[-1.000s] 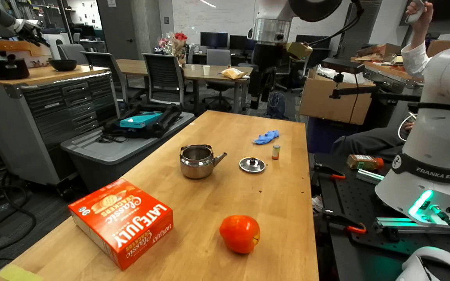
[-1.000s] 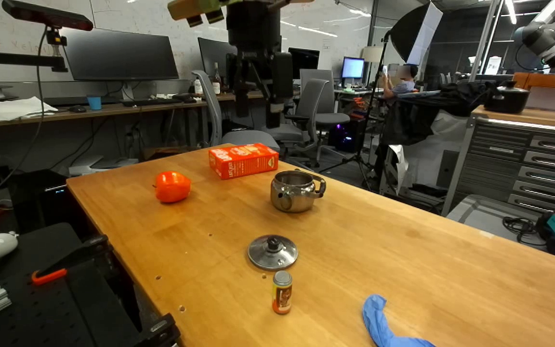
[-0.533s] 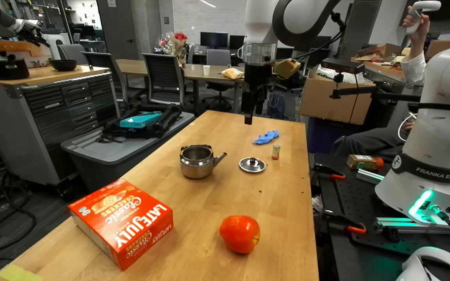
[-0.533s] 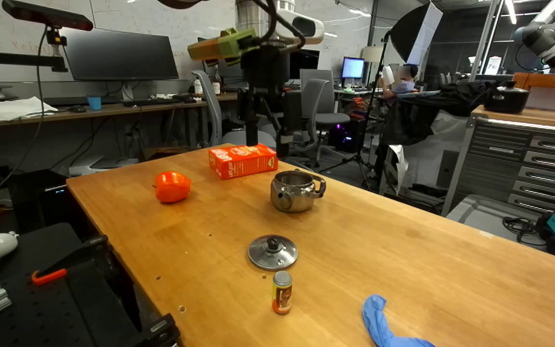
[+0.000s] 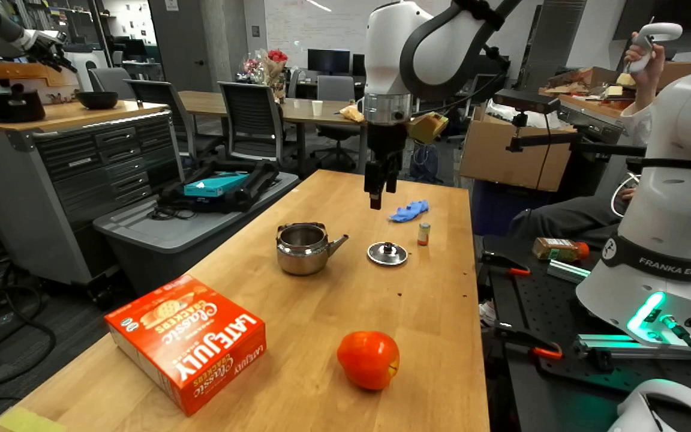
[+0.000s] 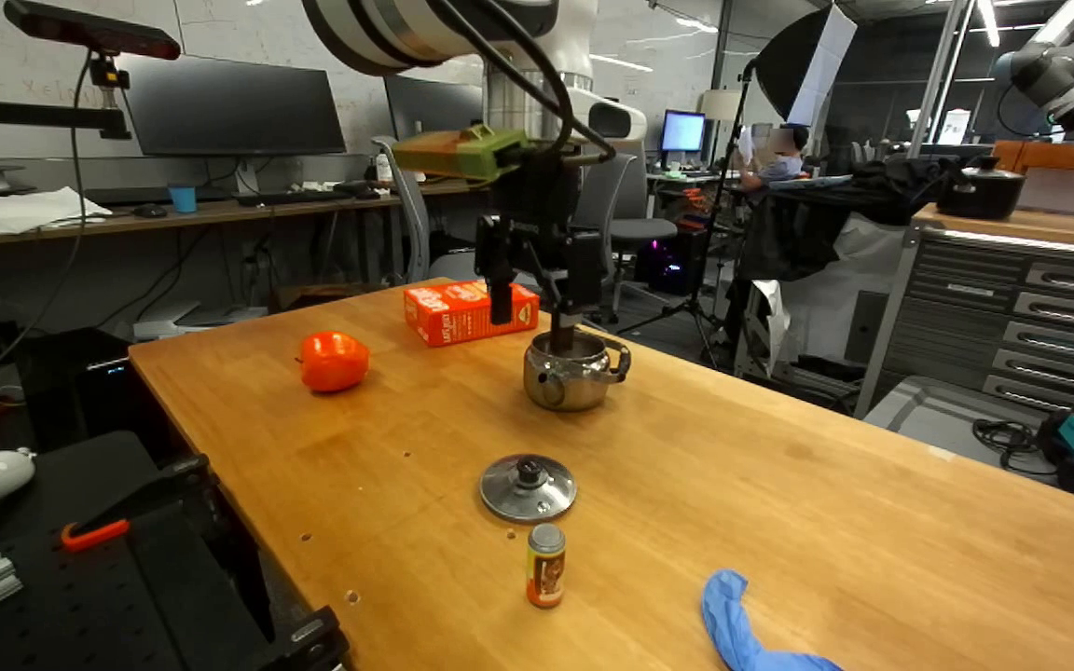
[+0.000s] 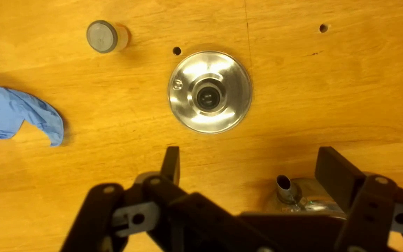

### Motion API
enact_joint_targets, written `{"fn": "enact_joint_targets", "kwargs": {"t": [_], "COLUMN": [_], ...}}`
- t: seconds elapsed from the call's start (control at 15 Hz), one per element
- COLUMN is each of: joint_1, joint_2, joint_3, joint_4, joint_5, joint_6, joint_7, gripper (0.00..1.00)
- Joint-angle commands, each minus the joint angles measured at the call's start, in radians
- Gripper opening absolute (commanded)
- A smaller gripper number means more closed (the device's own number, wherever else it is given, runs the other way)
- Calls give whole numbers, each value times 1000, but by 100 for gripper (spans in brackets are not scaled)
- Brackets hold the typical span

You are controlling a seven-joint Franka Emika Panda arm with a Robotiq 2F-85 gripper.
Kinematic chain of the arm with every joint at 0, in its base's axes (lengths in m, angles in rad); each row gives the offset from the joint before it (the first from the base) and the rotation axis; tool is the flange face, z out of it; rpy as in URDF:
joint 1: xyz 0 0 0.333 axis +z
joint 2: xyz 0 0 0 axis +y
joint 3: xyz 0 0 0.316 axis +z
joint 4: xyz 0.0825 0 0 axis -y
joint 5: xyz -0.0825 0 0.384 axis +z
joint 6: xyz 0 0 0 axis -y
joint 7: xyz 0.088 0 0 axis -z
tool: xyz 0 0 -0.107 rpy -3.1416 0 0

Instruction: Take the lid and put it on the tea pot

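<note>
The lid (image 7: 210, 92) is a round silver disc with a dark knob, lying flat on the table, knob up. It also shows in both exterior views, lid (image 5: 387, 254) and lid (image 6: 528, 487). The tea pot (image 5: 301, 257) stands upright and uncovered, its spout on the side toward the lid. My gripper (image 7: 249, 152) is open and empty above the table, with the lid ahead of its fingertips in the wrist view. Below its right finger, the tea pot (image 7: 322, 206) is partly hidden. In an exterior view one fingertip of the gripper (image 6: 532, 326) overlaps the tea pot's (image 6: 565, 384) mouth.
A small jar (image 6: 546, 566) stands close to the lid, and a blue glove (image 5: 409, 211) lies beyond it. Farther off are an orange-red fruit-like ball (image 5: 369, 360) and a red cracker box (image 5: 189, 339). The wooden table's (image 5: 435, 336) edge faces the robot base.
The arm has come down toward the table, moving left in an exterior view and right in another. Its jaws stay open. Lid and tea pot have not moved.
</note>
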Motion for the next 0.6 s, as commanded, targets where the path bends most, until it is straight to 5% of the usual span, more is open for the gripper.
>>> {"fn": "enact_joint_targets", "kwargs": {"t": [0.0,0.53], "joint_1": [-12,-39], "joint_2": [74,192], "joint_3": [-15,-13], "joint_4": [22,-4], "joint_5": [35,90], "joint_6": [62,236], "joint_7": [-72,-187], "gripper": [100,100]}}
